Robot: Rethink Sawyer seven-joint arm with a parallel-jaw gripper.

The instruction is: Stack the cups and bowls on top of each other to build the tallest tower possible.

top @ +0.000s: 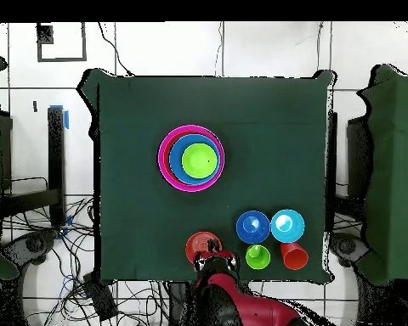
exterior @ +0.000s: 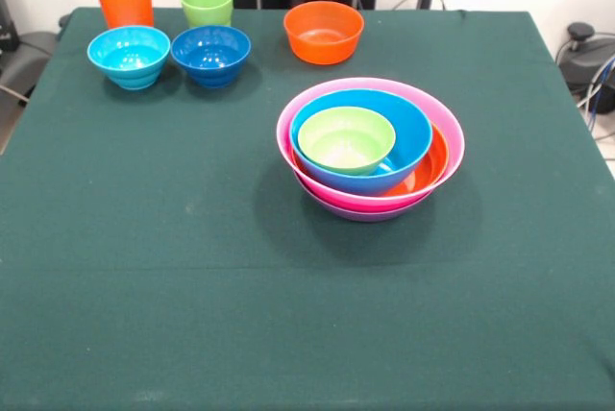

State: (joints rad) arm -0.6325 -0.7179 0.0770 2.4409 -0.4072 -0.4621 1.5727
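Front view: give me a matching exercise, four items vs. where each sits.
Items:
1. lime green bowl
2. orange cup
3. small orange bowl
4. dark blue bowl

Places:
A. alone on the cloth, just behind the tower
B. innermost in the tower
C. beside the light blue bowl
D. far corner, next to the lime green cup

Pairs: 1-B, 2-D, 3-A, 4-C
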